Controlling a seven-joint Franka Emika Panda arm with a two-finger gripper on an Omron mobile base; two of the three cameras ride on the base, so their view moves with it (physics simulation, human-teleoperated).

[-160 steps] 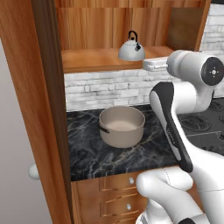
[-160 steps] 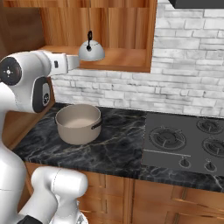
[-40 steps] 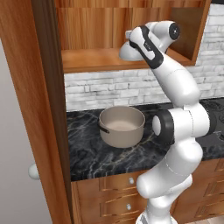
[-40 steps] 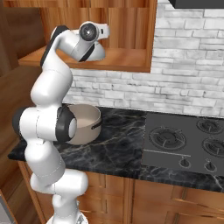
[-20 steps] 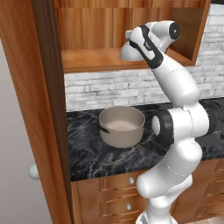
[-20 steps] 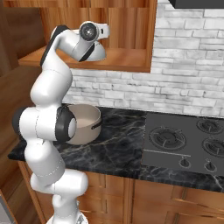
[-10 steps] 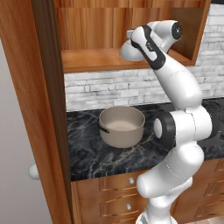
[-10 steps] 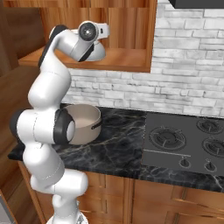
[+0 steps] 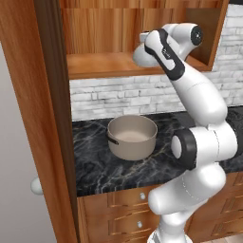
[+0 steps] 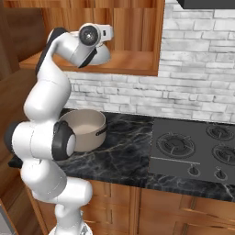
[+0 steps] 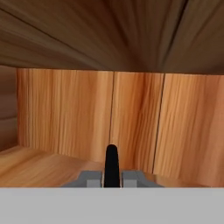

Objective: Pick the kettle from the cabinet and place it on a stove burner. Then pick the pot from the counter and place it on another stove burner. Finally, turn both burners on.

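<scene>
The kettle [image 9: 140, 57] stands on the cabinet [image 9: 102, 66] shelf, its silvery body half hidden behind my wrist; the right base view shows the kettle [image 10: 102, 56] under my hand. In the hand view my gripper [image 11: 111, 177] is shut on the kettle's thin black handle [image 11: 111, 159], with the cabinet's back panel [image 11: 83, 113] behind it. The beige pot [image 9: 132, 137] sits on the black marble counter [image 9: 95, 166], below the cabinet. The burners [image 10: 176, 144] lie in the dark cooktop [image 10: 158, 163] to the right, with its knobs [image 10: 193, 170] along the front.
An open wooden cabinet door [image 9: 33, 114] stands tall at the left in the left base view. A white brick wall [image 10: 197, 69] runs behind counter and stove. Wooden drawers [image 9: 123, 209] with small round knobs sit under the counter.
Eight seconds ago the arm was low beside the shelf; now the hand is up inside the cabinet at the kettle. Over the last second, the arm has drawn back a little, and the kettle has shifted slightly with it.
</scene>
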